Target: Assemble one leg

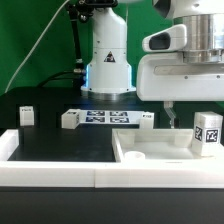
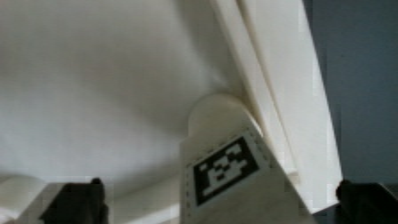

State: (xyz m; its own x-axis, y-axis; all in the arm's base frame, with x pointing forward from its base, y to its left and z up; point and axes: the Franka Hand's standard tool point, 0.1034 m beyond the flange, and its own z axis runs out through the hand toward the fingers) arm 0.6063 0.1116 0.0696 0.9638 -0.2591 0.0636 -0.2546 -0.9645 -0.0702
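Observation:
A white leg (image 1: 207, 134) with a black-and-white tag stands upright at a recessed corner of the large white panel (image 1: 160, 153), at the exterior view's right. My gripper (image 1: 192, 118) hangs over it, with one finger (image 1: 170, 114) showing beside the leg. In the wrist view the leg (image 2: 233, 168) rises between my two dark fingertips (image 2: 75, 203), which stand wide apart with a gap on each side of it. The gripper (image 2: 217, 205) is open and holds nothing. The panel (image 2: 107, 90) fills most of that view.
Three more white legs lie on the black table: one at the far left (image 1: 27, 116), one beside the marker board (image 1: 69, 119), one behind the panel (image 1: 147, 120). The marker board (image 1: 103, 118) lies mid-table. A white rim (image 1: 50, 165) runs along the front. The robot base (image 1: 108, 60) stands behind.

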